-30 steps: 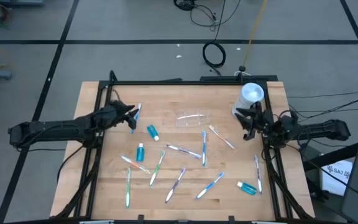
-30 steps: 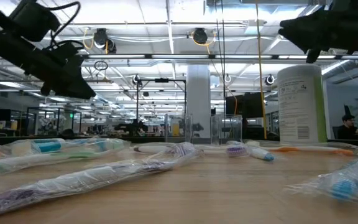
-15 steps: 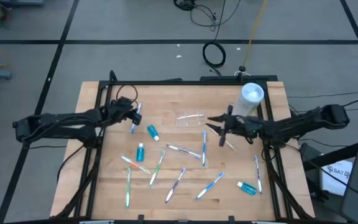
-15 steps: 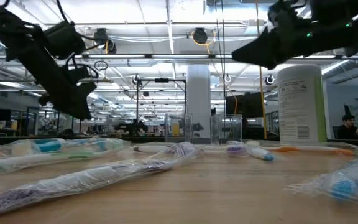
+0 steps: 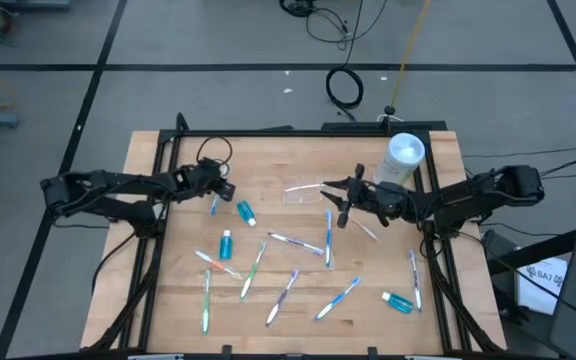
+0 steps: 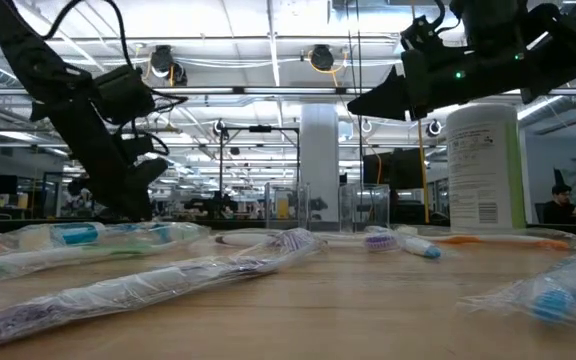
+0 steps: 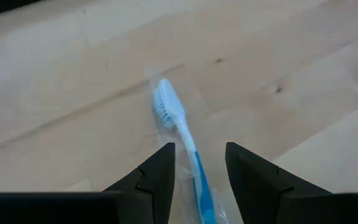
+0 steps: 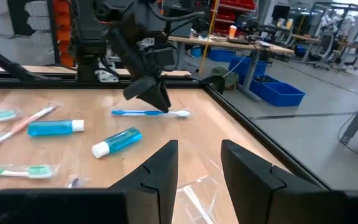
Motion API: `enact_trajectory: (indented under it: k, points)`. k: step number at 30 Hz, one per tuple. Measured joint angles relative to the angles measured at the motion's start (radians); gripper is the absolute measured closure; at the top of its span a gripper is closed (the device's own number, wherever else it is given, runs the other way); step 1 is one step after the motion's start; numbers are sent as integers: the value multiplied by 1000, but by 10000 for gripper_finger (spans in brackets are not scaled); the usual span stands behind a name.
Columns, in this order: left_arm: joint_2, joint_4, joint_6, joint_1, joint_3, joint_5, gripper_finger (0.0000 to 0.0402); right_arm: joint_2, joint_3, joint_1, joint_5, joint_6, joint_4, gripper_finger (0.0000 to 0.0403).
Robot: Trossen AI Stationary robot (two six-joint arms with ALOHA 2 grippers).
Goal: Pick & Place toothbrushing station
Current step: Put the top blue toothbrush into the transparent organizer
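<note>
Right hand [image 5: 340,203] advanced; clear cup [image 5: 308,190] barely discernible.

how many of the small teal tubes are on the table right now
3 small teal tubes, counted in the high view: one just off the left gripper, one below it toward the table's middle-left, one near the front right corner. None looks hidden.

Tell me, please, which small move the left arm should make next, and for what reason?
Probably lower the left tool a little and close it. Its fingers are open on either side of the wrapped blue toothbrush, which lies flat on the table and is not yet held. The right tool hovers near the clear plastic cup, also open.
</note>
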Motion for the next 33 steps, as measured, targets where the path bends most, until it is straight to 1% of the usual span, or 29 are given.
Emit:
enact_trajectory:
  k: [11,14,21,24,27,29,33]
  points:
    - [90,15,-13,19,1,0,258,-5,0,-12,0,27,15,289]
    - [101,18,-39,38,2,-1,282,-5,1,-12,0,28,14,289]
    - [102,31,-47,49,1,-7,366,-5,1,-12,0,27,14,289]
    - [102,41,-48,49,1,-6,384,-5,1,-12,0,27,15,289]
    - [102,52,-47,49,0,-5,383,-5,1,-12,0,26,15,289]
    - [91,37,-48,50,4,2,374,-5,1,-12,0,25,15,289]
    - [21,55,-48,37,7,11,368,-5,1,-12,0,25,15,289]
